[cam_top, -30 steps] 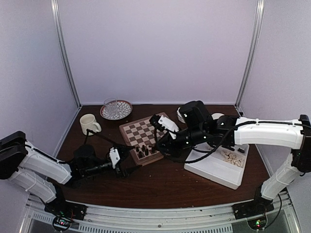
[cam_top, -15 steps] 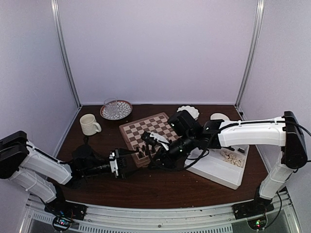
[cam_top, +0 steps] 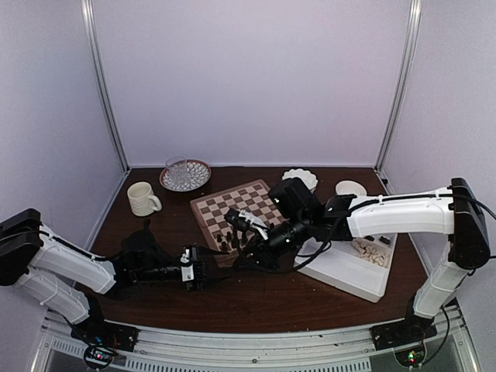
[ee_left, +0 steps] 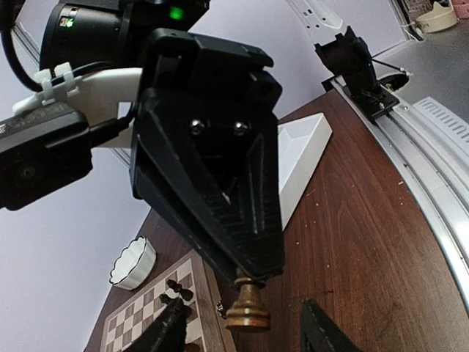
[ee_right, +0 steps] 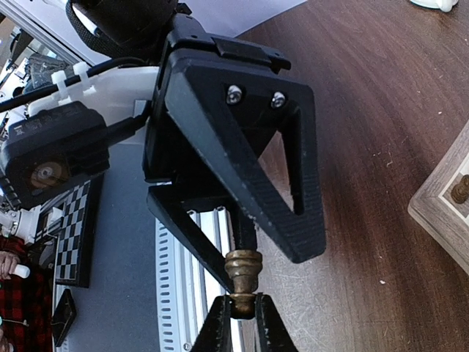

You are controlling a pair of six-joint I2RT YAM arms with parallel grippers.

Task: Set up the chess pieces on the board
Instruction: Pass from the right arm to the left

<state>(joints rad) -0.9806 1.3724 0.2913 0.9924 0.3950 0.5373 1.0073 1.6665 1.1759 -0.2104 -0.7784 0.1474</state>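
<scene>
My right gripper [ee_right: 242,323] is shut on the top of a small brown chess piece [ee_right: 243,273] and holds it above the table, in front of the board [cam_top: 232,203]. My left gripper [ee_left: 245,331] is open, with its fingers on either side of the piece's base [ee_left: 248,308] and not touching it. In the top view the two grippers meet near the board's near edge, the left gripper [cam_top: 208,267] and the right gripper [cam_top: 226,254]. Several dark pieces [cam_top: 229,240] stand on the board's near rows. Cream pieces [cam_top: 372,252] lie in the white tray [cam_top: 349,275].
A cream mug [cam_top: 142,198] and a glass on a patterned plate [cam_top: 184,174] stand at the back left. A white fluted bowl [cam_top: 300,178] and a small dish [cam_top: 350,187] sit behind the tray. The tray lies right of the board.
My right gripper has come down from over the board to its near edge with the piece. My left gripper has moved right and now brackets the piece.
</scene>
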